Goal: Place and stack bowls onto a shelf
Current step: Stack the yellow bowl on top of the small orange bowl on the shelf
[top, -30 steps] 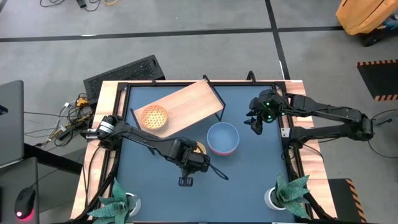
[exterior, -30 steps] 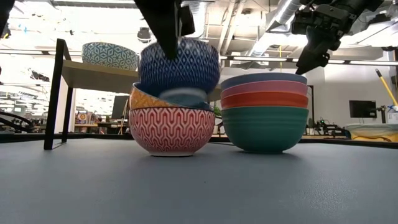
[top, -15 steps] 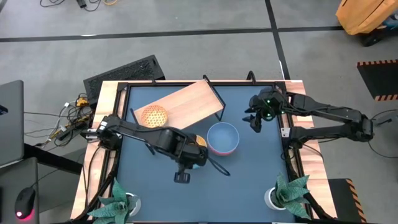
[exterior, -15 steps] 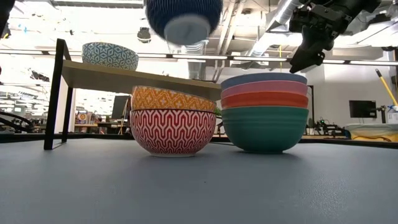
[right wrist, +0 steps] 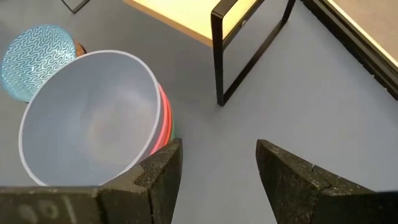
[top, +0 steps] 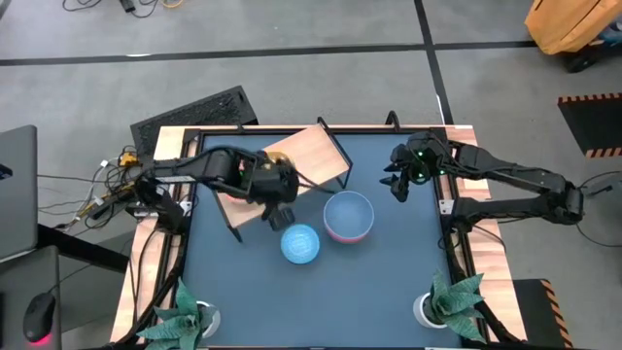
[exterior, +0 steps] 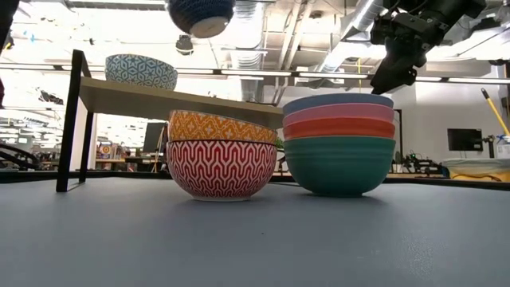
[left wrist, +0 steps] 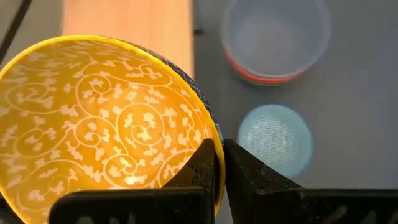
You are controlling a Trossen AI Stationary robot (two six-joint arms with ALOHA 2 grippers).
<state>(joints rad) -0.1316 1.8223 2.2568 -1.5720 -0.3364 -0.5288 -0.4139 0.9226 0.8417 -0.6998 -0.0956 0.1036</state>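
My left gripper (left wrist: pixel 222 155) is shut on a bowl with a yellow scroll-patterned inside (left wrist: pixel 106 118) and a dark blue outside (exterior: pixel 201 12), high above the wooden shelf (top: pixel 316 151). On the shelf (exterior: pixel 159 97) stands a blue-and-white bowl (exterior: pixel 141 72); my left arm hides it in the high view. On the table an orange lattice bowl (exterior: pixel 221 127) is nested in a red-patterned one (exterior: pixel 221 169). Its light blue inside (top: pixel 300 243) shows from above. Beside them is a stack of plain bowls (exterior: pixel 339 143), light blue on top (top: pixel 348 216). My right gripper (right wrist: pixel 217 149) hovers open, right of that stack. My left gripper pinches the bowl's rim (left wrist: pixel 219 138), one finger (left wrist: pixel 208 163) inside the bowl and the other (left wrist: pixel 242 171) outside it. The fingers come from above, pointing down. The bowl is lifted clear with its mouth up and its pale foot (exterior: pixel 207 28) showing in the low view.
The shelf stands slantwise near the table's far left on thin black legs (right wrist: pixel 219 56). Two potted plants (top: pixel 185 311) (top: pixel 452 301) stand at the near corners. A black frame (top: pixel 447 209) runs along the table's edges. Bare blue tabletop lies near the front edge.
My left gripper has risen and swung from over the near stack toward the far left, over the shelf, carrying the yellow-and-blue bowl. The bowl has come off the orange lattice bowl and hangs clear, high up. The two stacks have stayed in place.
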